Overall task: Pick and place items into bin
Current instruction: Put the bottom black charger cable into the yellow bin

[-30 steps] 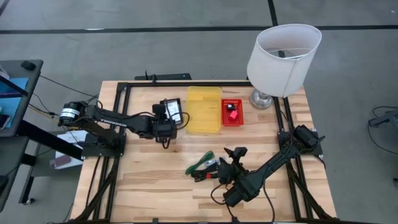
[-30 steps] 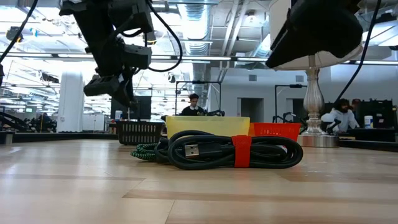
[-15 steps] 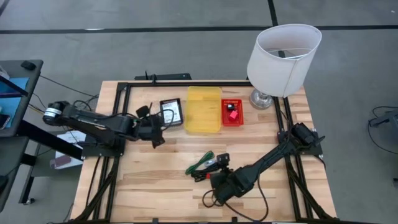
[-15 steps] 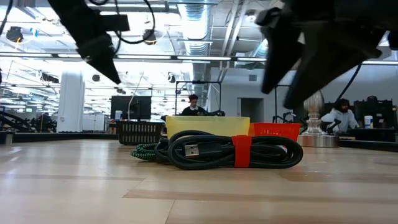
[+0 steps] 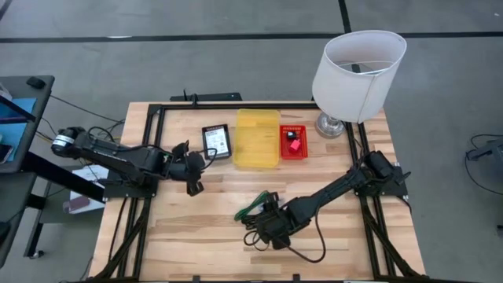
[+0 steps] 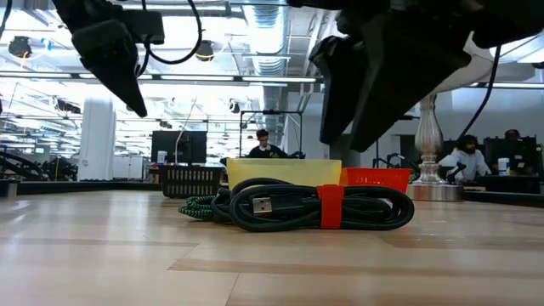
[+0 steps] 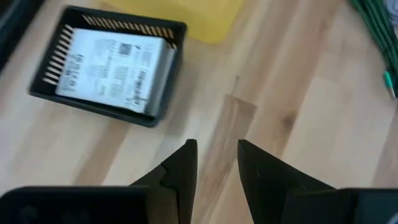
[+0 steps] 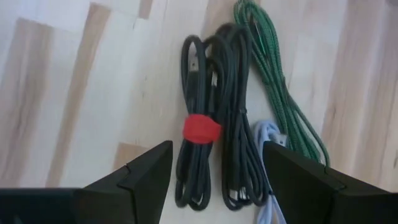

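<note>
A coiled black cable bundle (image 8: 211, 112) with a red strap (image 8: 200, 129) lies flat on the table beside a green braided cable (image 8: 280, 99) and a white cable (image 8: 267, 146). My right gripper (image 8: 216, 149) is open and hovers just above the bundle (image 6: 314, 204), one finger on either side, touching nothing. My left gripper (image 7: 216, 146) is slightly open and empty. It hangs over bare wood near the table's left (image 5: 192, 169), close to a black basket (image 7: 109, 74) that holds a white labelled pack (image 5: 216, 141).
A yellow bin (image 5: 258, 139) and a small red bin (image 5: 293, 141) with red and black pieces stand at the far middle. A white-shaded lamp (image 5: 357, 67) stands at the far right corner. Bare wood lies toward the near edge and the left.
My left gripper has drawn back from over the black basket toward the table's left and near side; the white pack stays in the basket. My right gripper has swung toward the left and come down over the cable bundle.
</note>
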Controlling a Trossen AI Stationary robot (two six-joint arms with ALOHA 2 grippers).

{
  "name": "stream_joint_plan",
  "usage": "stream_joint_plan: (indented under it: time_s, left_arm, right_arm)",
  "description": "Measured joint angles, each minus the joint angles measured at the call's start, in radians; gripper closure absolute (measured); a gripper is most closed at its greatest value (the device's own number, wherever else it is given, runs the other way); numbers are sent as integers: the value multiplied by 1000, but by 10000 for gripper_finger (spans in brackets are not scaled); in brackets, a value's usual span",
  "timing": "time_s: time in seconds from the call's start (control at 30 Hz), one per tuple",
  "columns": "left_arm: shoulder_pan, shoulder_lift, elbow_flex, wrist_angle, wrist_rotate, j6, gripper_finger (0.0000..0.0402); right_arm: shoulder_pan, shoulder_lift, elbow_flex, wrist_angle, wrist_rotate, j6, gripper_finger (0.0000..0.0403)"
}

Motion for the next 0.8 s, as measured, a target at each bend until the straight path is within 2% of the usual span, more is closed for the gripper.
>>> stream_joint_plan:
  time_s: [0.17,0.47,0.8]
  left_arm:
    - [0,1,0,-1,11,2,295]
    - [0,1,0,0,11,5,295]
    - [0,1,0,1,10,5,295]
  right_arm:
    - [2,0,0,55,-1,-2,159]
    - [30,0,0,46,14,0,159]
    - [111,16,0,24,197,147,159]
